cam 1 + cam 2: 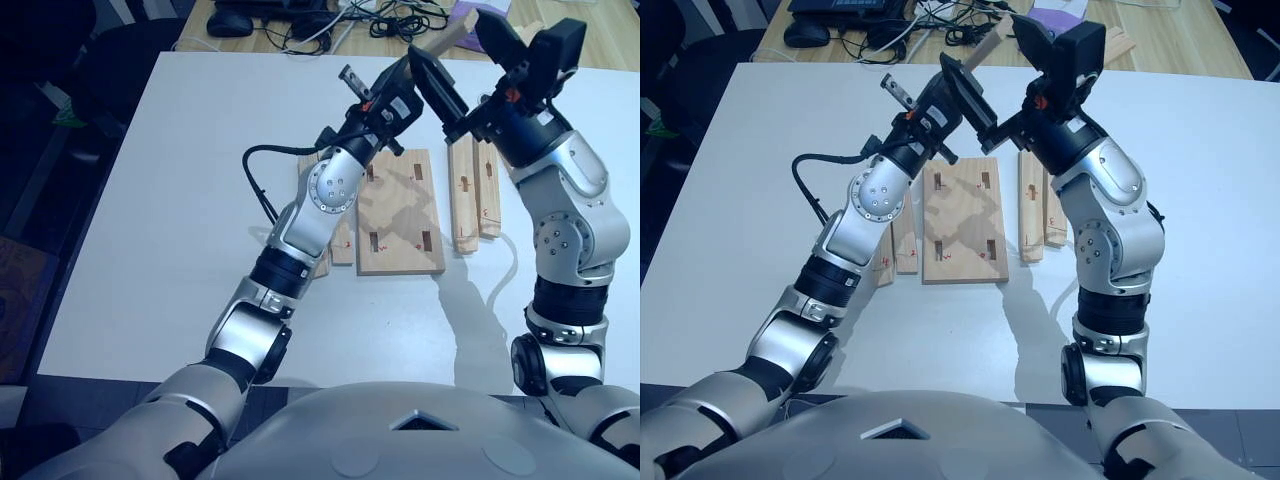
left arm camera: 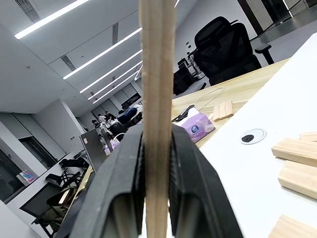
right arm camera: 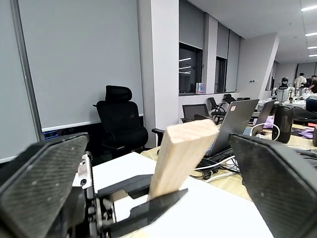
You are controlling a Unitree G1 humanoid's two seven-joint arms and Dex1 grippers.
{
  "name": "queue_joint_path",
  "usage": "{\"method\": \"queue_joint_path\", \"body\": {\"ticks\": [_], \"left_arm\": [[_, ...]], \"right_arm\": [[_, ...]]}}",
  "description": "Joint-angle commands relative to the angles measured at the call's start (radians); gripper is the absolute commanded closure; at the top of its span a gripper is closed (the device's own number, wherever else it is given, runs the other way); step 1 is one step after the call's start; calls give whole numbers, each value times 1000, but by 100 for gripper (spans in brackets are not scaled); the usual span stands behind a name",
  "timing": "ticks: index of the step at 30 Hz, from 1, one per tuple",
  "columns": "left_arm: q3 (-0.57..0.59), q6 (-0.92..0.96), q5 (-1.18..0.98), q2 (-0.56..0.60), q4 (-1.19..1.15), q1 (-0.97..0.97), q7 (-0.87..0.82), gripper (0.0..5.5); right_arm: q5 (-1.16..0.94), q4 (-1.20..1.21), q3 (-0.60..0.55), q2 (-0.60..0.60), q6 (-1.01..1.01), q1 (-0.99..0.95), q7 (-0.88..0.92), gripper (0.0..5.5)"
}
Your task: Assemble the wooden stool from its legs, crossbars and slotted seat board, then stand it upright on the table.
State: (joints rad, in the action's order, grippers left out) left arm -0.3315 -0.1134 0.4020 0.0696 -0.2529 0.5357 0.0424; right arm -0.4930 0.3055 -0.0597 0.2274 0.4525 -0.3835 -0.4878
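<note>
The left tool (image 1: 432,85) is clamping a wooden bar (image 2: 157,99) tight between its pads, raised above the bench (image 1: 180,200); whether it is a leg or a crossbar I cannot tell. The right tool (image 1: 528,45) is gaping wide, its fingers standing either side of the bar's free end without touching it. This is looking like a hand-over, so the right tool should be closing squarely on the bar's flat faces before the left lets go. The slotted seat board (image 1: 400,215) is lying flat below both tools, with loose legs (image 1: 473,195) just beside it.
</note>
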Motion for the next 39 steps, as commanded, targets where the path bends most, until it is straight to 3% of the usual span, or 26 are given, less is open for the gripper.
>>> {"method": "queue_joint_path", "body": {"ticks": [1, 7, 12, 16, 29, 39], "left_arm": [[-5, -14, 110, 0, 2, 9, -144, 509], [-97, 19, 370, 34, -200, 122, -371, 509], [-98, 60, 404, 22, -405, 252, -469, 510], [-79, 47, 367, 10, -482, 304, -503, 510], [-84, 39, 311, -27, -396, 283, -485, 510], [-102, 41, 315, -32, -378, 263, -482, 510]], "right_arm": [[-16, 14, 6, -62, 43, 1, 97, 10], [-48, -3, -10, -277, 211, -108, 437, 10], [-53, -7, -20, -362, 265, -167, 566, 10], [-52, -15, -33, -395, 252, -168, 606, 94], [-85, -105, -66, -424, 97, -236, 631, 356], [-111, -117, -62, -402, 70, -270, 641, 399]]}}
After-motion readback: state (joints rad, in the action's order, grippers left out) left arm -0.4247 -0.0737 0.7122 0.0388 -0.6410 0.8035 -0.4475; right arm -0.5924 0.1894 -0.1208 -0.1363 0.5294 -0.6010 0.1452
